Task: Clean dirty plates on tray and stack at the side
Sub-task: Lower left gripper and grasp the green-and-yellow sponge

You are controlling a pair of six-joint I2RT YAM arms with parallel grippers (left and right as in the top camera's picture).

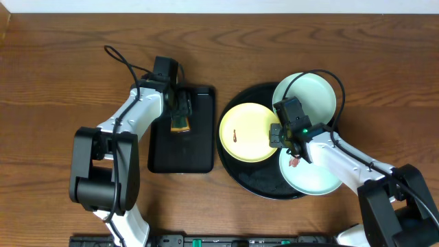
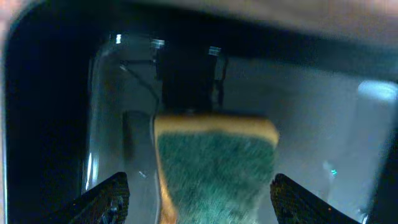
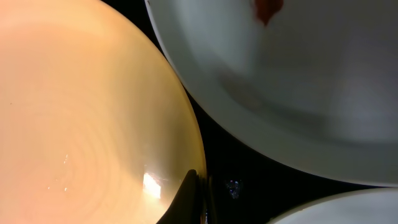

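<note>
The round black tray (image 1: 236, 175) holds three plates. The pale yellow plate (image 1: 250, 123) lies at its left and has a small brown smear. One mint plate (image 1: 312, 92) lies at the back. The other mint plate (image 1: 315, 175) lies at the front with a red smear. My right gripper (image 1: 278, 134) is shut on the yellow plate's right rim. In the right wrist view, the right gripper (image 3: 198, 180) pinches the yellow plate (image 3: 81, 112) beside the smeared mint plate (image 3: 298, 81). My left gripper (image 1: 180, 108) hangs open over a green and yellow sponge (image 2: 214, 168), its fingers (image 2: 202, 199) apart on either side.
The sponge (image 1: 180, 124) lies on a smaller rectangular black tray (image 1: 195, 154) left of the round tray. Bare wooden table (image 1: 55, 82) surrounds both trays. The second mint plate's rim (image 3: 348, 208) shows at the lower right of the right wrist view.
</note>
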